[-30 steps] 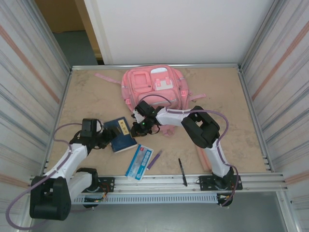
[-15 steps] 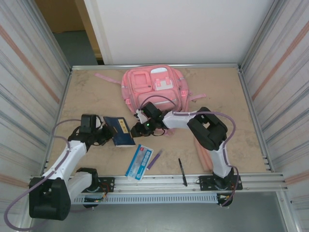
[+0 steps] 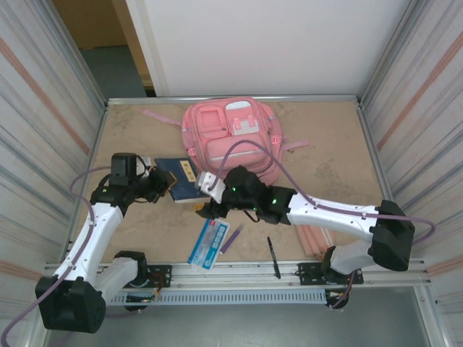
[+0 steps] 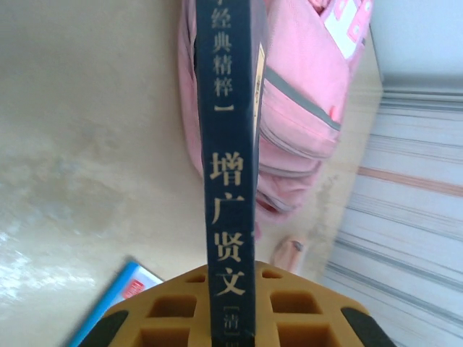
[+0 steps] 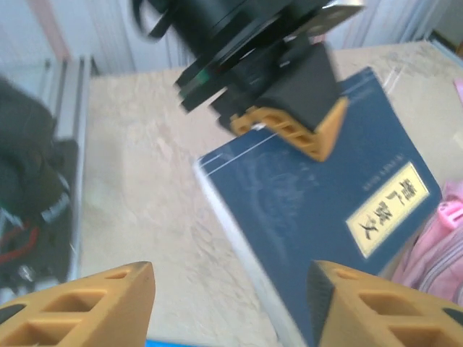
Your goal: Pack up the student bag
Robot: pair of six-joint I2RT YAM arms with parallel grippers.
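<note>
- At the far middle of the table (image 3: pixel 340 166), the student bag (image 3: pixel 231 134) lay flat with its front pockets up, and its pink straps spread to the left and to the right.
- The left gripper (image 3: pixel 160 186) was clenched on the left edge of a dark blue book (image 3: pixel 182 188). In the left wrist view the spine with gold letters stood between its two orange fingers (image 4: pixel 322 300).
- The book was just to the near left of the bag, with its far corner close to the bag's near-left side. I could not tell if the two touched, or if the book rested on the table.
- The right gripper (image 3: pixel 205 196) was just to the right of the book. In the right wrist view its orange fingers (image 5: pixel 101 303) stood wide apart, released, with nothing between them, and the book's cover with a cream label was in front of them.
- Near the right gripper, toward the near edge, a blue and white booklet (image 3: pixel 210 242) lay flat with a purple pen (image 3: pixel 231 237) just to its right.
- A black pen (image 3: pixel 273 256) lay further right, apart from the purple one.
- Some slim pink thing (image 3: pixel 315 237) lay under the right arm, partly hidden.
</note>
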